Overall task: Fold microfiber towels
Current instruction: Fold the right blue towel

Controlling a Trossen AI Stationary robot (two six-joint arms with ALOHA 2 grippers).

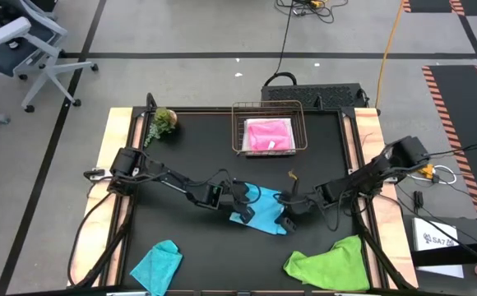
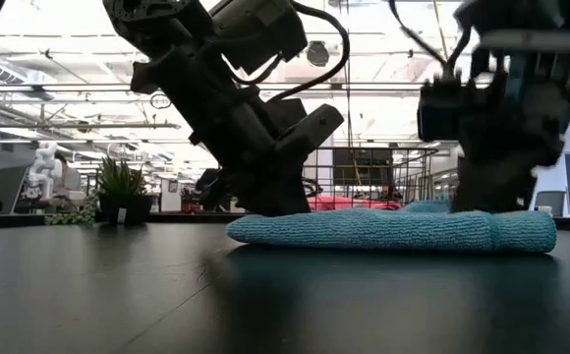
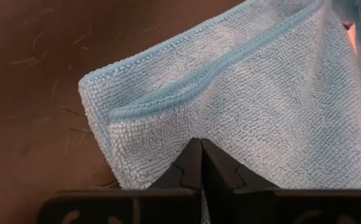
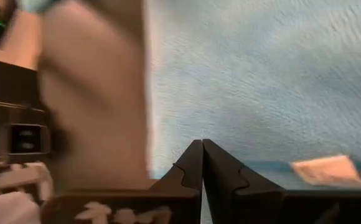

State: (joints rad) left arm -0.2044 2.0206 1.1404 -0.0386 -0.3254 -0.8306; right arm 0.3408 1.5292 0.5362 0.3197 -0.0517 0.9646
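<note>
No text, label or number can be read for certain. A white box (image 1: 437, 234) off the table at about four o'clock carries dark print, too small to make out. Nothing legible stands on the towels, arms or basket.

We see a grey floor (image 1: 181, 33) with dark lines around the black table (image 1: 197, 140); a grey wheeled office chair (image 1: 20, 45) stands beyond the table's far-left corner.
</note>
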